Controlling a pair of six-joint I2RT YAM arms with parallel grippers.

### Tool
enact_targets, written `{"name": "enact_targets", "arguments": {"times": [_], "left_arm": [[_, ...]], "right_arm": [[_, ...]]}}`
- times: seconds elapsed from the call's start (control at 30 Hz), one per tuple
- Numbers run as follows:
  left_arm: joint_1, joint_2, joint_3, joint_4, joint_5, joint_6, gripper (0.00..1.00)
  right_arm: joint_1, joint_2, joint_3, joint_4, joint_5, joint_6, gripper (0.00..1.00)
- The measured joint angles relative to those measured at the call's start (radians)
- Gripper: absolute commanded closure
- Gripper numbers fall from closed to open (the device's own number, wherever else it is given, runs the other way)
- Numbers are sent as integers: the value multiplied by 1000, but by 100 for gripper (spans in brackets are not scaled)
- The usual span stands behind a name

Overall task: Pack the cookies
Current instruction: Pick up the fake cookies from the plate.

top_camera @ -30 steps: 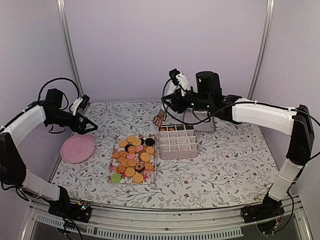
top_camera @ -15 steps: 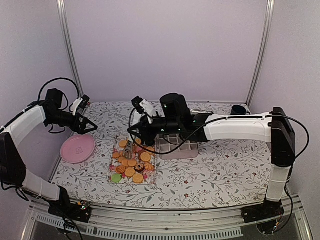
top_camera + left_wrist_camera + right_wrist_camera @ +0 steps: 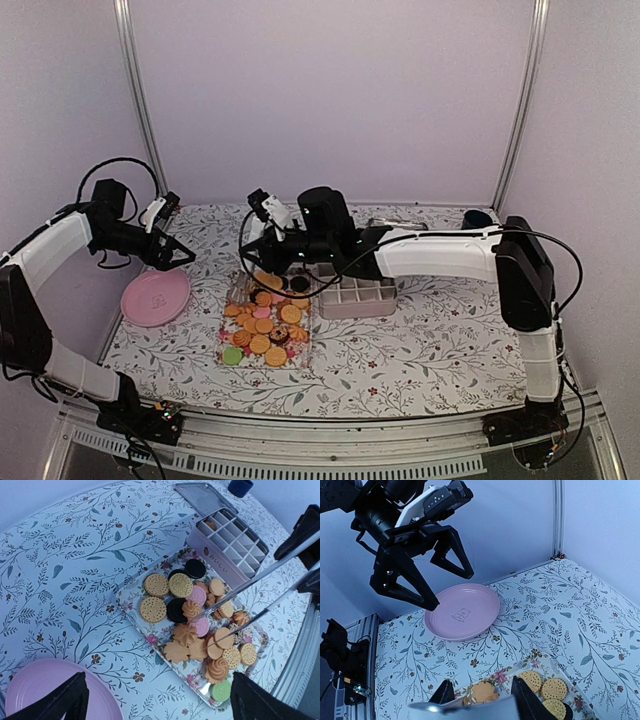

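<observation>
You are reaching over the cookies [image 3: 190,625] with the right arm.
Your right gripper [image 3: 268,252] is clamping metal tongs [image 3: 250,581], their tips poised over the floral tray [image 3: 152,641] holding the cookies, beside the divided box [image 3: 220,562]; your left gripper [image 3: 178,258] is hanging spread apart above the pink plate [image 3: 155,297].

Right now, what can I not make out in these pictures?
Top view: the right arm hides part of the box; the tongs are too thin to follow.
Left wrist view: unclear whether the tongs touch any cookies; box walls hide most cell floors.
Right wrist view: the bottom edge cuts off most cookies.
</observation>
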Motion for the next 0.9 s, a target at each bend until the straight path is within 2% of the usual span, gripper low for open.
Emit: {"name": "enact_targets", "arguments": {"times": [0.5,0.7,0.9], "left_arm": [[0,0,-2,0,1,0,1],[0,0,-2,0,5,-1,1],[0,0,-2,0,11,-8,1]], "right_arm": [[-1,117,50,10,32,-6,62],[-1,117,52,7,34,-10,67],[-1,117,70,-5,41,-24,77]]}}
